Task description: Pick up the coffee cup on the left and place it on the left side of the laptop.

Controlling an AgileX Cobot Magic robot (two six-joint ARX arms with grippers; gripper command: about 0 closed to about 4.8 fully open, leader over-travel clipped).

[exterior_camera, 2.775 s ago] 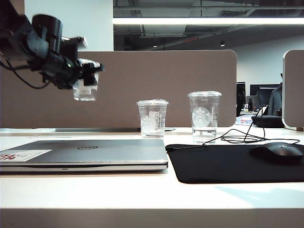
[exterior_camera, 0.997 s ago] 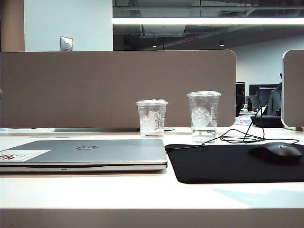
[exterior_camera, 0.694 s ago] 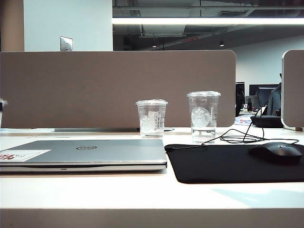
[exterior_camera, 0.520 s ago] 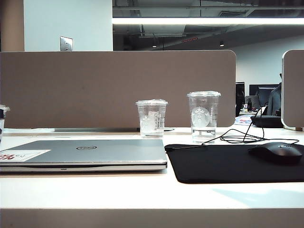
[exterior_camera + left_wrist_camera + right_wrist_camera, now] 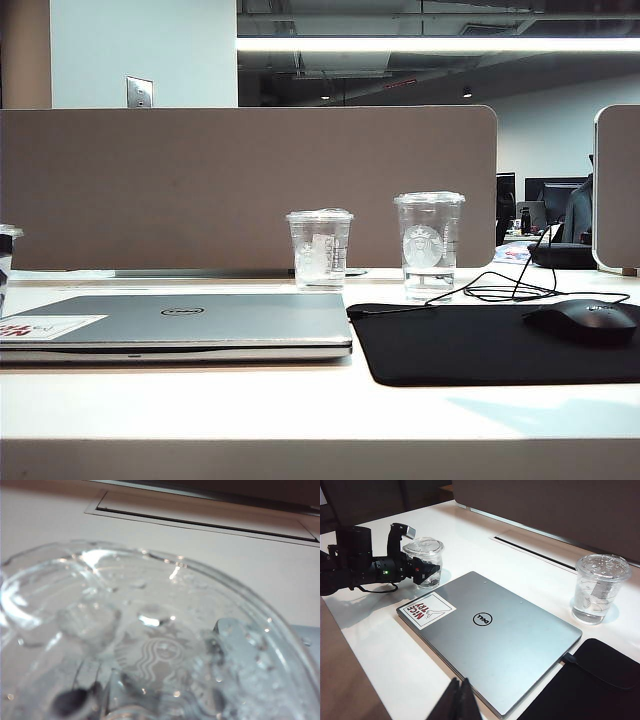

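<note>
The coffee cup (image 5: 423, 560), short and clear with a domed lid, stands upright beside the left edge of the silver Dell laptop (image 5: 490, 635). My left gripper (image 5: 426, 570) is shut on its body, level from the side. Whether its base touches the table I cannot tell. In the left wrist view the cup's lid (image 5: 150, 630) fills the picture and blurs the fingers behind it. The exterior view shows only a sliver of the cup (image 5: 5, 255) at the left edge, beside the laptop (image 5: 180, 320). My right gripper (image 5: 460, 700) is shut and empty, hovering near the laptop's front edge.
A mid-height clear cup (image 5: 320, 248) stands behind the laptop and a taller logo cup (image 5: 430, 245) behind the mouse mat. A black mouse mat (image 5: 480, 345) with a mouse (image 5: 585, 322) and cable lies to the right. A brown partition (image 5: 250, 185) closes the back; a cable slot (image 5: 535, 550) runs along it.
The arm with the cup, earlier high above the laptop, left the exterior view. The cup has reappeared at the left edge and sunk toward the table.
</note>
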